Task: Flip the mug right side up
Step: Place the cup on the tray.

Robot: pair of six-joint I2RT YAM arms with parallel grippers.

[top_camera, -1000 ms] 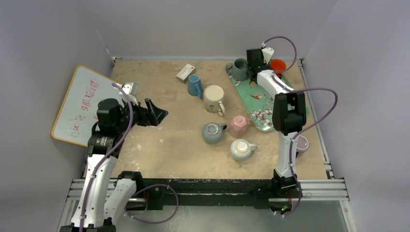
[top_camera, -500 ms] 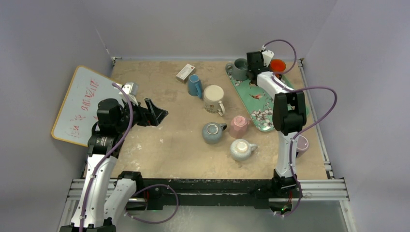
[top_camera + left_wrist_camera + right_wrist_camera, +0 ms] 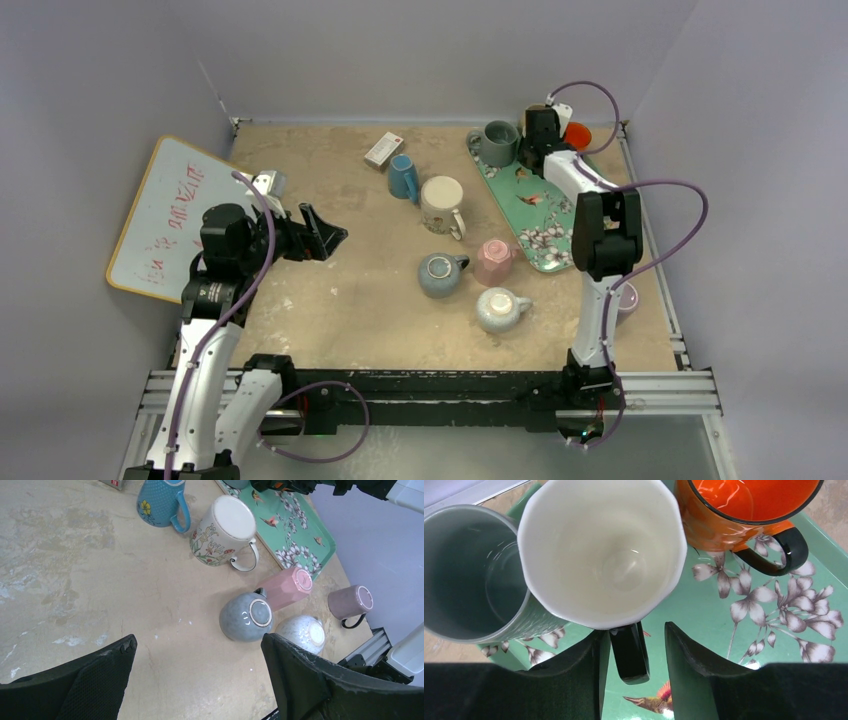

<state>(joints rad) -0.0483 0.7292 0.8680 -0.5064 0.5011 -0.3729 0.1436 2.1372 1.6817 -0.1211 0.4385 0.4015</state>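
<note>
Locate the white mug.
The white mug stands upright on the tray, far right, between the gray mug and orange mug; in the right wrist view its handle sits inside the right gripper.

At the lower left of the overhead view, the left arm point(image 3: 195, 365) is made of white tubular links and rounded black joint housings. A thin purple cable point(image 3: 272, 235) loops along it, and it stands on a black base block point(image 3: 265, 372). At the right of that frame, the right arm point(image 3: 592, 320) has the same white links, a boxy black housing midway, and a second purple cable point(image 3: 665, 183). The left gripper point(image 3: 198, 642) has broad matte black fingers point(image 3: 95, 685) with a fine grid texture. The right gripper point(image 3: 635, 631) has smooth black wedge-shaped fingers point(image 3: 704, 680).
</note>
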